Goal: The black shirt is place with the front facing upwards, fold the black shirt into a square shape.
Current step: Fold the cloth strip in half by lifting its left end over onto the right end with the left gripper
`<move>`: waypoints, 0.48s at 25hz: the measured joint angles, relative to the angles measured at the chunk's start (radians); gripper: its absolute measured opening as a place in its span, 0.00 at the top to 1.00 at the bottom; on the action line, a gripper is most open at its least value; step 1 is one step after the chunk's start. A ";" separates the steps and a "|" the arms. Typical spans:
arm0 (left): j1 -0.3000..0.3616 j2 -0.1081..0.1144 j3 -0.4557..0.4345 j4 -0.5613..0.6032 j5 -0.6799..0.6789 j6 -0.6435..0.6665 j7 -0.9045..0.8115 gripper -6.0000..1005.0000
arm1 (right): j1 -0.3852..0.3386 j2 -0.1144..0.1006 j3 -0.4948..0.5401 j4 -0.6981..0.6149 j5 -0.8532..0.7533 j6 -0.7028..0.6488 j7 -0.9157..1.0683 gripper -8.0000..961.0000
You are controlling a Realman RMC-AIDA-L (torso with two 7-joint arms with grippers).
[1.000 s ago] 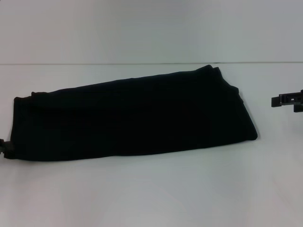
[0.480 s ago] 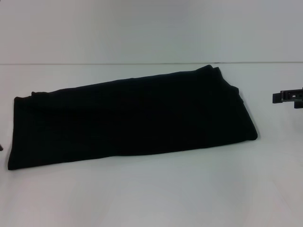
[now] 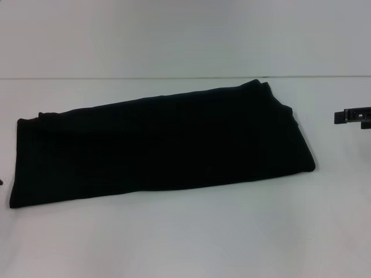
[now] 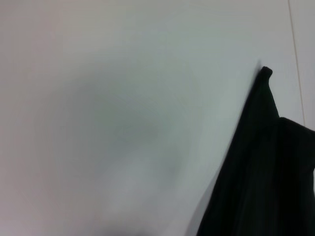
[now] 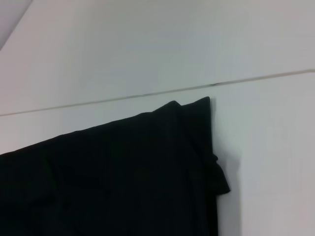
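Observation:
The black shirt (image 3: pixel 162 142) lies flat on the white table, folded into a long band that runs from the near left to the far right. No lettering or label shows. One end of it shows in the left wrist view (image 4: pixel 266 172), the other end in the right wrist view (image 5: pixel 123 172). My right gripper (image 3: pixel 353 116) is at the right edge of the head view, apart from the shirt's right end. Of my left gripper only a dark sliver (image 3: pixel 1 182) shows at the left edge, beside the shirt's near left corner.
The white table (image 3: pixel 191 237) extends in front of and behind the shirt. A thin seam line (image 3: pixel 116 77) crosses the table just behind the shirt's far end.
My left gripper has drawn back to the left, away from the shirt's near left corner, almost out of the head view. My right gripper has shifted slightly to the right. The shirt's near left corner has moved slightly toward the front.

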 joint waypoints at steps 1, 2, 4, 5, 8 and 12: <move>0.000 -0.001 -0.013 -0.010 -0.001 -0.001 -0.002 0.31 | 0.001 0.000 0.000 -0.001 0.000 0.001 -0.002 0.02; -0.001 -0.001 -0.022 -0.019 -0.001 -0.003 -0.003 0.29 | 0.002 0.000 0.000 -0.001 0.000 0.001 -0.005 0.02; -0.002 -0.001 -0.044 -0.045 -0.002 -0.011 -0.004 0.23 | 0.004 0.001 -0.002 -0.001 0.000 0.001 -0.009 0.02; -0.003 0.000 -0.057 -0.055 -0.002 -0.012 -0.004 0.20 | 0.004 0.001 -0.002 -0.001 0.000 0.001 -0.010 0.02; -0.007 0.001 -0.088 -0.074 -0.002 -0.007 -0.003 0.12 | 0.004 0.001 -0.003 -0.001 0.000 0.001 -0.010 0.02; -0.012 0.005 -0.123 -0.085 -0.003 0.015 -0.001 0.09 | 0.003 0.001 -0.002 -0.001 0.000 0.002 -0.010 0.02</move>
